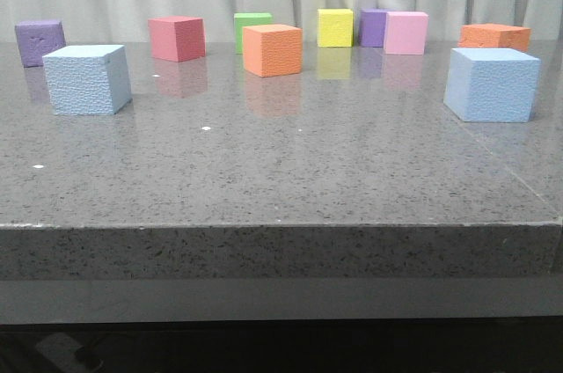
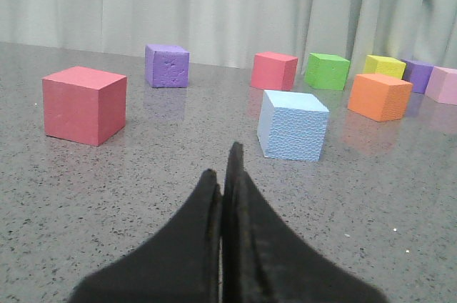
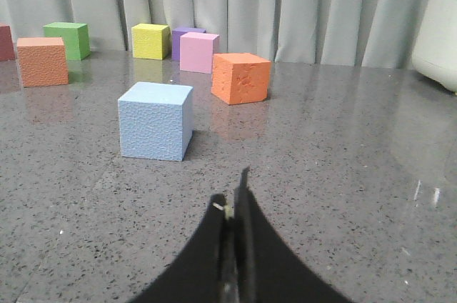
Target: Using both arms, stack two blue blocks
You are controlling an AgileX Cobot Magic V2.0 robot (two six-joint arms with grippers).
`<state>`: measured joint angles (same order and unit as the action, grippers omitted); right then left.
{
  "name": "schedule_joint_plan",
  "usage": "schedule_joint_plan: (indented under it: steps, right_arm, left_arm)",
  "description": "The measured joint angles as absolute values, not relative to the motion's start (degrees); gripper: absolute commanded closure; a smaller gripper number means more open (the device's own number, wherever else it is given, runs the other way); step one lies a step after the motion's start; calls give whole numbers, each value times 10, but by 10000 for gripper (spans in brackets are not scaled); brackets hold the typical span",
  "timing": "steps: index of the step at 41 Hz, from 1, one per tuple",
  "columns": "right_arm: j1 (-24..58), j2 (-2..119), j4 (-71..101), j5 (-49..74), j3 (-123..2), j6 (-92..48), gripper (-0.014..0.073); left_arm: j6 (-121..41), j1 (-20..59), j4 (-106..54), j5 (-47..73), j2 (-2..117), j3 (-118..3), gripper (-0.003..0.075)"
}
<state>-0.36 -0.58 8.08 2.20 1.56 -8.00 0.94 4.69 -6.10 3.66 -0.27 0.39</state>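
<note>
Two sky-blue blocks sit apart on the grey table (image 1: 281,179). The left blue block (image 1: 86,79) also shows in the left wrist view (image 2: 293,124). The right blue block (image 1: 491,84) also shows in the right wrist view (image 3: 155,121). My left gripper (image 2: 223,171) is shut and empty, a short way short of the left block. My right gripper (image 3: 232,196) is shut and empty, short of the right block. Neither gripper shows in the front view.
Smaller cubes line the back of the table: purple (image 1: 40,41), red (image 1: 177,38), green (image 1: 253,28), orange (image 1: 272,49), yellow (image 1: 335,27), purple (image 1: 373,27), pink (image 1: 405,32), orange (image 1: 494,37). Another red cube (image 2: 83,104) shows in the left wrist view. A white appliance (image 3: 439,28) stands at the table's right.
</note>
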Motion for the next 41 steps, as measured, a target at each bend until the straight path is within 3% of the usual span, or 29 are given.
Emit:
schedule_joint_plan:
  steps: [41]
  right_arm:
    - [-4,-6,85,0,16,-80,718]
  left_arm:
    - [9,47,-63,23,-3,2,741]
